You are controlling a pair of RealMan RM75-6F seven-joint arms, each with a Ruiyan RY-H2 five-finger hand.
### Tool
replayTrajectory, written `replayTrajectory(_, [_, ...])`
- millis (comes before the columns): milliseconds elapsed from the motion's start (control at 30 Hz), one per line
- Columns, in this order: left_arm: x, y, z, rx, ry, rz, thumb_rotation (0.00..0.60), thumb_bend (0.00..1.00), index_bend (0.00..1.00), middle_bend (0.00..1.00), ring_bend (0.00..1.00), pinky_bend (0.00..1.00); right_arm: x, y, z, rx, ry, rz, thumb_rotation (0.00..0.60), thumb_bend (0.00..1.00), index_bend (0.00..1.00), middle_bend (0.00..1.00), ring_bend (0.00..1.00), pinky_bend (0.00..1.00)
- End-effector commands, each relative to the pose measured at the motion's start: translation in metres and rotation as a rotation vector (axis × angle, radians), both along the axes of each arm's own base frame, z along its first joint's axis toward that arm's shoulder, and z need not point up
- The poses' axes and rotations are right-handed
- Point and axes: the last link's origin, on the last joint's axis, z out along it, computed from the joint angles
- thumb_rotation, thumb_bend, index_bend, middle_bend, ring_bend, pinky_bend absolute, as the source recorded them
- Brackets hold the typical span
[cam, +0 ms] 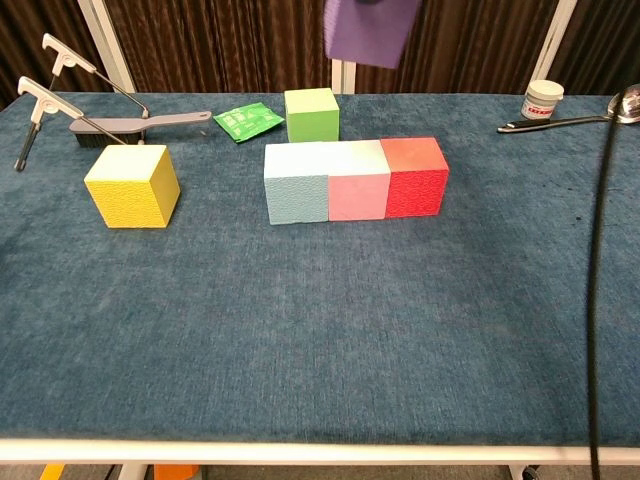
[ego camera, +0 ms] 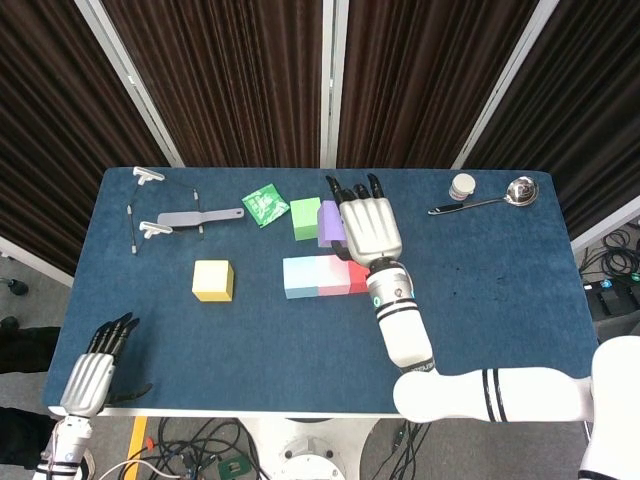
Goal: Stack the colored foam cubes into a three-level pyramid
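R hand (ego camera: 368,228) grasps purple cube (cam: 371,30) in air above the 3-cube row (cam: 355,178); L hand (ego camera: 90,375) empty, fingers apart, well left of row. Best set purple astride blue/pink seam, edges square, lower slow.

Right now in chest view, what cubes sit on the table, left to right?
yellow cube → light blue cube → pink cube → red cube. The green cube sits behind, above the blue one, slightly right of its centre.
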Motion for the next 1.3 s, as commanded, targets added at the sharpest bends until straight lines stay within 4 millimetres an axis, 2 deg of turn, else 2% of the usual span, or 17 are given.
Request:
replayTrajectory(33, [0.0,-0.001,0.0,0.0,-0.004,0.001,0.6,0.01,0.05,0.01,0.0,0.0,-0.006,0.011,0.0,0.001,0.048,-0.025,0.6,0.25,0.0,0.73,0.17,0.0])
replayTrajectory(367, [-0.001,-0.001,-0.001,-0.005,-0.01,0.002,0.6,0.01,0.05,0.01,0.0,0.0,-0.036,0.022,-0.016,0.072,0.127,-0.099,0.6,0.25,0.0,0.73,0.17,0.0])
replayTrajectory(733, [-0.003,0.001,-0.004,-0.01,-0.008,0.02,0.6,0.01,0.05,0.01,0.0,0.0,-0.063,0.006,-0.028,0.124,0.101,-0.084,0.6,0.25,0.0,0.72,0.17,0.0])
replayTrajectory(1000, [-0.006,0.002,-0.005,-0.013,-0.008,0.031,0.6,0.01,0.05,0.01,0.0,0.0,-0.07,-0.006,-0.028,0.142,0.096,-0.071,0.6,0.25,0.0,0.71,0.17,0.0])
replayTrajectory(1300, [-0.006,0.002,-0.004,-0.011,-0.011,0.027,0.6,0.01,0.05,0.01,0.0,0.0,-0.062,-0.003,-0.027,0.16,0.081,-0.06,0.6,0.25,0.0,0.71,0.17,0.0])
